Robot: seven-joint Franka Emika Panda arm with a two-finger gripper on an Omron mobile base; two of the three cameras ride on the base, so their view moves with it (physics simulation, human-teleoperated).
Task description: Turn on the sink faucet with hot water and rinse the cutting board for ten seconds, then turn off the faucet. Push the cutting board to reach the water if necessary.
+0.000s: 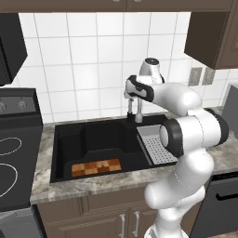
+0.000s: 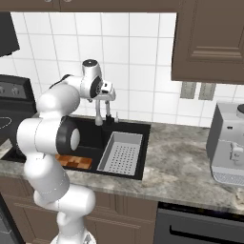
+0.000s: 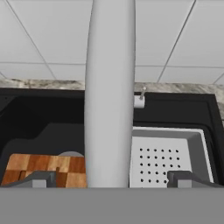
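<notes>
Checkered wood cutting board (image 1: 96, 167) lies flat in black sink (image 1: 69, 139), at 7 o'clock of faucet (image 1: 138, 111). Hand view shows what base views can't: tool (image 3: 111, 178) jaws wide apart w/ faucet spout between them, lever (image 3: 139, 100) at 2 o'clock. Right base view adds grey tray (image 2: 121, 152) beside board.

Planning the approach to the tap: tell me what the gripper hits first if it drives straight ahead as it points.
Most likely the faucet: its grey spout stands dead centre between the open gripper's fingertips, very close, though exact depth is unclear.
</notes>
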